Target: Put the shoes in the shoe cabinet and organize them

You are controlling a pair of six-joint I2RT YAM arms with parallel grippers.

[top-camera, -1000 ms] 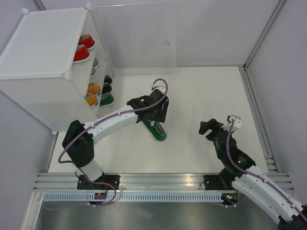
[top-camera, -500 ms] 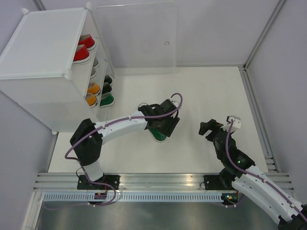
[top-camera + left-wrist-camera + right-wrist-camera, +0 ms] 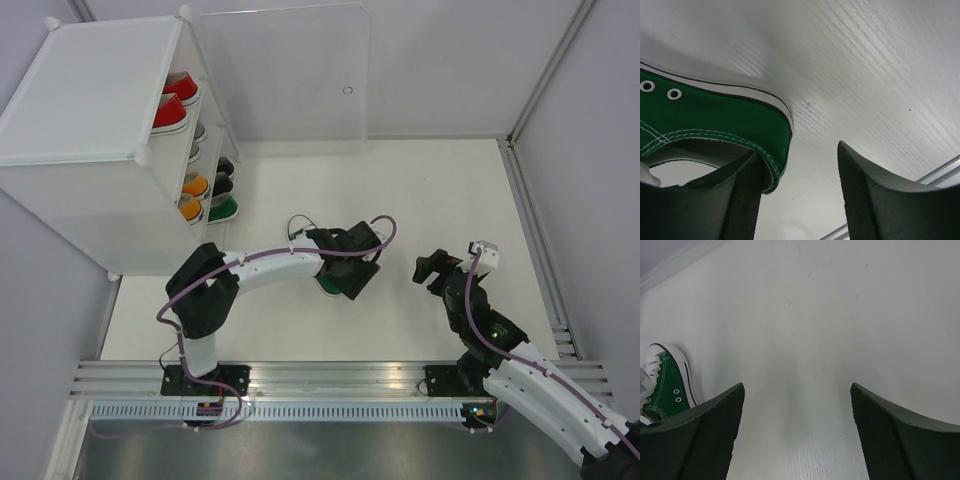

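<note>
Standing far L, shoe cabinet: translucent white box seen from above, open side facing R.
Shelved shoes: red pair on top, grey toe below, orange pair lower, w/ a black shoe & a green shoe just R of the orange.
Door panel: clear, stands open along the back wall, small hole near its R edge.
Loose green sneaker: lies on the table near the middle, well apart from the cabinet, mostly hidden under your L arm.
Your L gripper: down at the sneaker's heel. Fingers apart, heel rim btwn them, close beside one finger, bare gap to the other. Not clamped.
Your R gripper: fingers spread wide over bare table, holding nothing. Sneaker shows at the L edge of its wrist view.
</note>
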